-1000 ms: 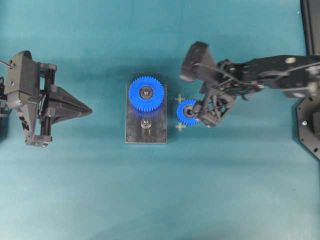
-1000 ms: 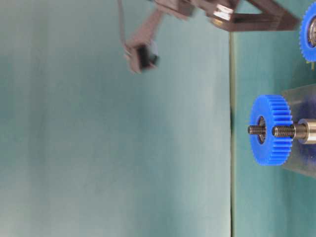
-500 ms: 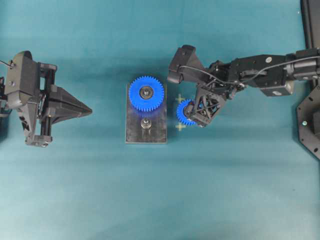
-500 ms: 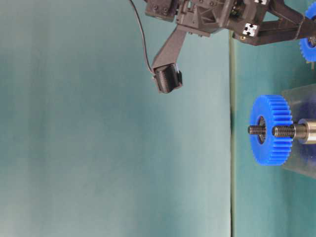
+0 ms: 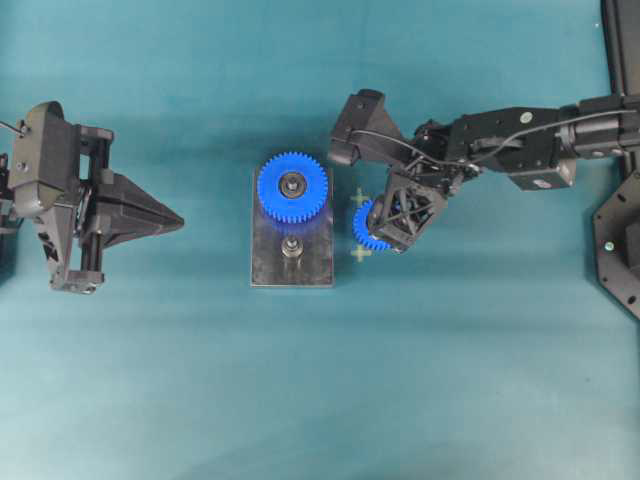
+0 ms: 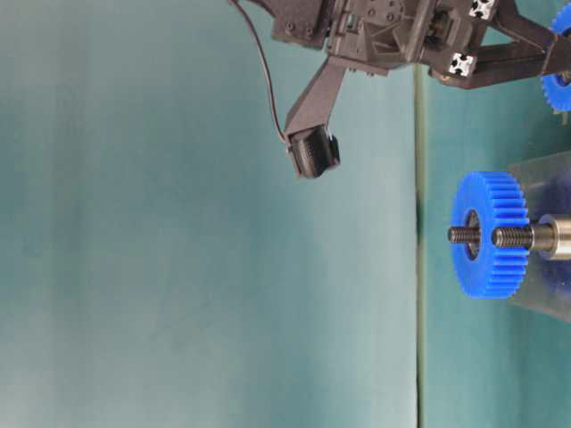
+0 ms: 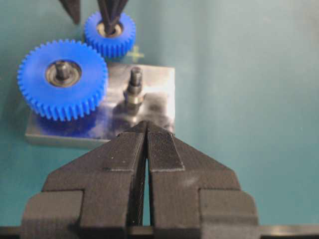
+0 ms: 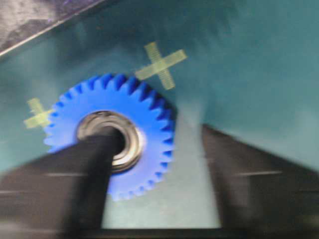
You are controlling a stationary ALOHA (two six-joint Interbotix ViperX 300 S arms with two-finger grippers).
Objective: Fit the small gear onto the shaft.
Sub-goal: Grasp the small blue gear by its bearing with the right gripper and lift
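One flat teal mat under everything, dark steel plate with larger blue gear and bare shaft mid-table, small gear beside it between two pale crosses, right gripper straddling its rim, jaws apart, left gripper jaws together.

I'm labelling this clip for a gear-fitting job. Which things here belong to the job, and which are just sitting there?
Belongs to the job:
small gear
shaft
right gripper, one finger in the gear's hub
plate carrying the shaft

Just there:
larger gear, already on its own pin
left gripper, shut, idle
yellow cross marks
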